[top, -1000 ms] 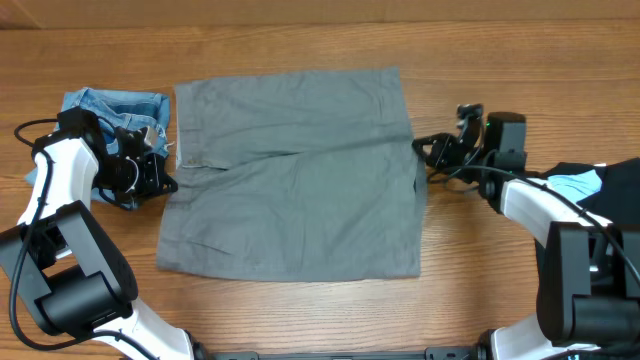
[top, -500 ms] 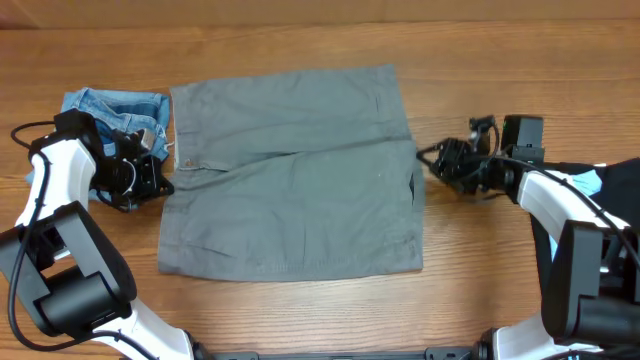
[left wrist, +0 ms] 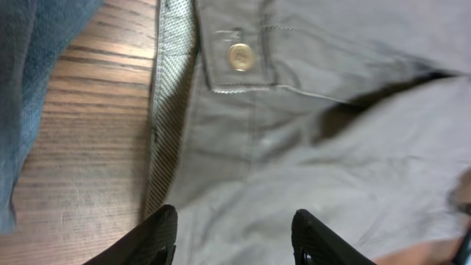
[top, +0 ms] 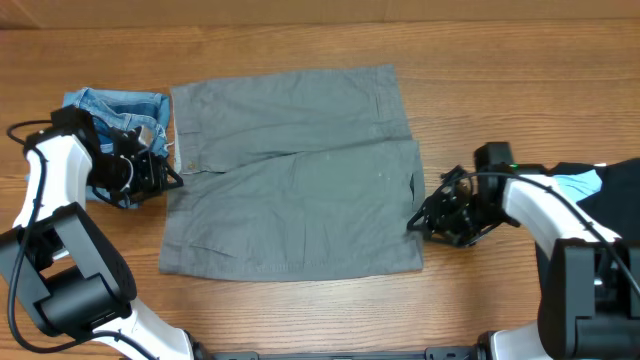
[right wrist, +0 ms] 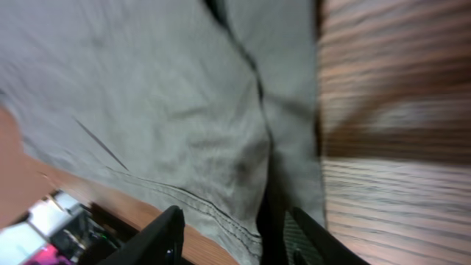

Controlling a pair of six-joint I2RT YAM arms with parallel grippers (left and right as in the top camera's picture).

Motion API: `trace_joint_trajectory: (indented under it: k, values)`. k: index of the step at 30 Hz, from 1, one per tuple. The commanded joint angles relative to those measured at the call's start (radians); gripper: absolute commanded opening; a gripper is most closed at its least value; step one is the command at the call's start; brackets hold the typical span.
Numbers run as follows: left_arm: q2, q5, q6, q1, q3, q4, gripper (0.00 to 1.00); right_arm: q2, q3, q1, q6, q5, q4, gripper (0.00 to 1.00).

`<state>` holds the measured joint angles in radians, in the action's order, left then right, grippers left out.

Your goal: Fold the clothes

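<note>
The grey shorts (top: 295, 175) lie flat in the middle of the table, waistband to the left and leg hems to the right. My left gripper (top: 170, 179) is at the waistband edge, below the fly. In the left wrist view its jaws stand open over the grey cloth (left wrist: 309, 162), holding nothing, with the button (left wrist: 238, 57) and the paler inner waistband (left wrist: 171, 110) just ahead. My right gripper (top: 414, 221) is at the shorts' right edge, toward the front corner. In the right wrist view it (right wrist: 237, 224) is open, the stitched hem (right wrist: 213, 210) lying between its fingers.
Small blue denim shorts (top: 115, 105) lie bunched behind the left arm, close to the waistband. Black and light-blue garments (top: 585, 185) sit at the right edge under the right arm. Bare wood table (top: 300, 320) runs along the front of the shorts.
The left gripper has opened at the waistband edge. The right gripper has opened and moved from the upper right edge of the shorts toward the front, down to the lower hem.
</note>
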<state>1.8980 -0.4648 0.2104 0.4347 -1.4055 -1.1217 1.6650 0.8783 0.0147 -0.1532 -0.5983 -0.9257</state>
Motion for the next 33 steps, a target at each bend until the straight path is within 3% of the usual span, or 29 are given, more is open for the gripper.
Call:
trace_joint_trajectory:
  k: [1,3,7,10,15,19,28,29,31,33]
  values:
    - [-0.026,-0.044,0.000,0.008,-0.106,-0.081,0.53,-0.026,-0.017,0.056,-0.022,0.035,0.014,0.41]
    - [-0.035,-0.040,-0.001,0.008,-0.143,-0.146,0.50,-0.026,-0.020,0.079,-0.053,0.071,0.014,0.37]
    - [-0.075,-0.003,-0.054,0.012,-0.151,-0.206,0.47,-0.037,-0.019,0.094,-0.057,0.083,-0.006,0.12]
    - [-0.116,-0.003,-0.058,0.012,-0.151,-0.246,0.47,-0.099,-0.013,0.093,-0.077,0.096,-0.059,0.04]
    - [-0.169,0.043,-0.063,0.012,-0.151,-0.337,0.49,-0.278,-0.008,0.093,-0.266,0.266,-0.234,0.04]
    - [-0.174,0.057,-0.080,0.012,-0.148,-0.369,0.49,-0.315,-0.029,0.093,-0.379,0.310,-0.303,0.04]
    - [-0.174,0.058,-0.080,0.012,-0.148,-0.377,0.49,-0.315,-0.307,0.090,-0.563,0.322,-0.107,0.04]
    - [-0.174,0.057,-0.080,0.012,-0.148,-0.377,0.49,-0.315,-0.312,0.091,-0.562,0.322,-0.100,0.07]
    - [-0.174,0.057,-0.080,0.012,-0.148,-0.377,0.50,-0.315,-0.311,0.091,-0.562,0.328,-0.092,0.36]
    - [-0.174,0.057,-0.079,0.011,-0.148,-0.373,0.52,-0.315,-0.300,0.087,-0.561,0.337,-0.086,0.38]
